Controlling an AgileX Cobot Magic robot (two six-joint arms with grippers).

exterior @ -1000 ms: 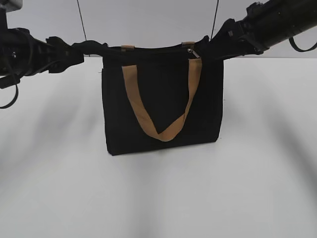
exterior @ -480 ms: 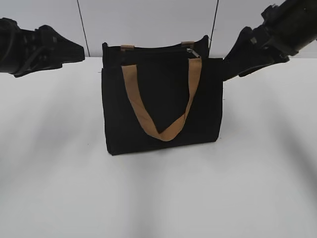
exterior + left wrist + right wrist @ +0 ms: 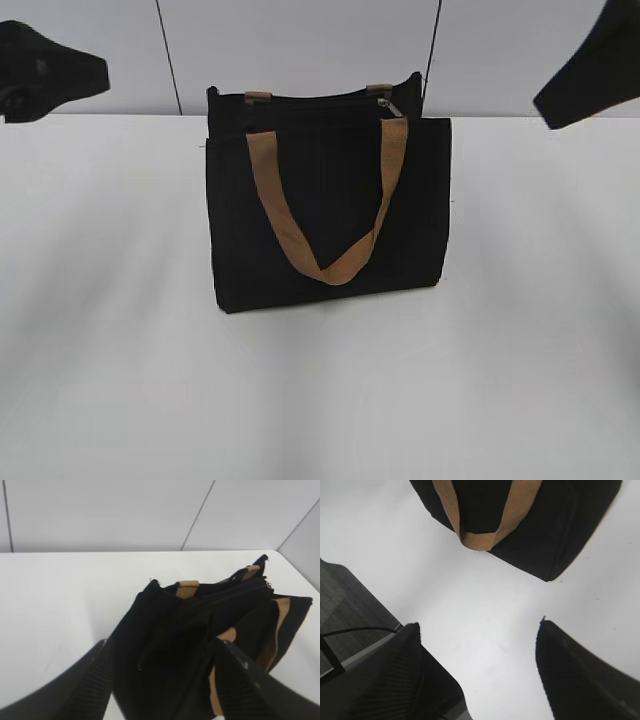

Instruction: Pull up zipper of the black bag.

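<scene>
The black bag (image 3: 330, 230) stands upright mid-table, its tan handle (image 3: 325, 268) hanging down the front. The zipper (image 3: 320, 99) runs along the top edge, with its silver pull (image 3: 393, 107) at the right end. My left gripper (image 3: 90, 72) hangs at the far left, apart from the bag. It is open in the left wrist view (image 3: 161, 642), looking at the bag's left end (image 3: 175, 645) and the zipper (image 3: 240, 589). My right gripper (image 3: 560, 105) is at the far right, raised. It is open and empty over the table (image 3: 479, 625), with the bag (image 3: 550, 535) ahead of it.
The white table (image 3: 320, 400) extends all round the bag. A pale panelled wall (image 3: 300, 45) with dark seams stands just behind it. In the right wrist view the table edge, grey floor (image 3: 345, 605) and a black cable (image 3: 355, 630) lie at the left.
Both grippers have let go of the bag's top corners and drawn back outward and upward, left to the left, right to the right. The bag has stayed in place.
</scene>
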